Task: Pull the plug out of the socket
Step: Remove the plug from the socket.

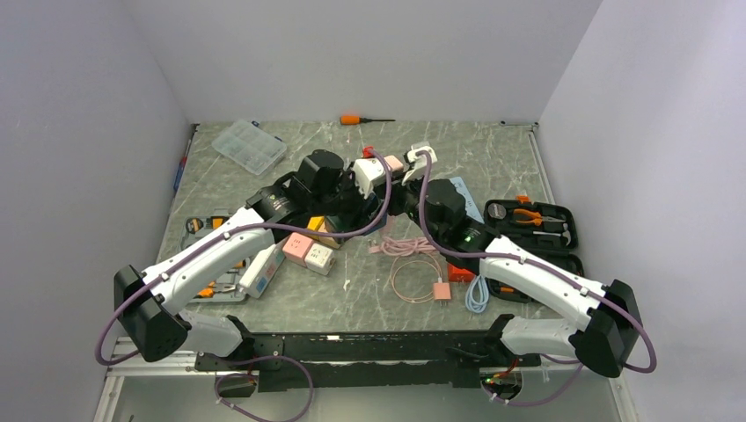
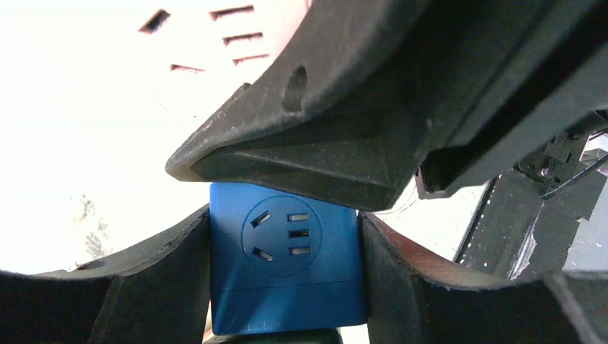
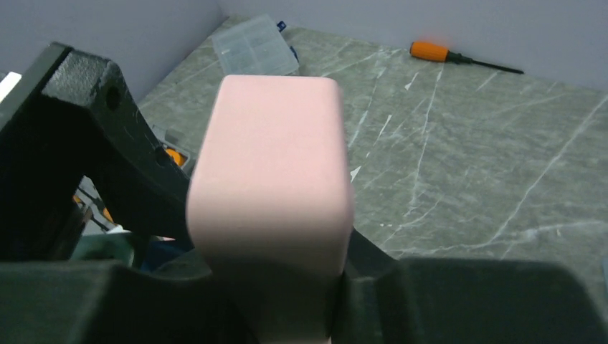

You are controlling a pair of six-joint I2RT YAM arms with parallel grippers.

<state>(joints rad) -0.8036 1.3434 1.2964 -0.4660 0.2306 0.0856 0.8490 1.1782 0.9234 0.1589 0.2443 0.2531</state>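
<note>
The socket (image 1: pixel 297 247) is a small blue block held up above the table. My left gripper (image 1: pixel 347 207) is shut on it. In the left wrist view both fingers press the sides of its blue outlet panel (image 2: pixel 283 265), whose slots are bare. The plug (image 3: pixel 272 165) is a pink rounded block that stands between the fingers of my right gripper (image 3: pixel 272 287), which touch both of its sides. From above, the plug (image 1: pixel 393 163) shows just past the right gripper (image 1: pixel 396 176), right beside the left one. Where plug and socket meet is hidden.
A clear organiser box (image 1: pixel 249 146) and an orange screwdriver (image 1: pixel 352 119) lie at the back. An open tool case with pliers (image 1: pixel 528 220) sits at the right. A coiled pink cable (image 1: pixel 413 272) and a blue one (image 1: pixel 477 294) lie in front. A tool tray (image 1: pixel 207 229) is under the left arm.
</note>
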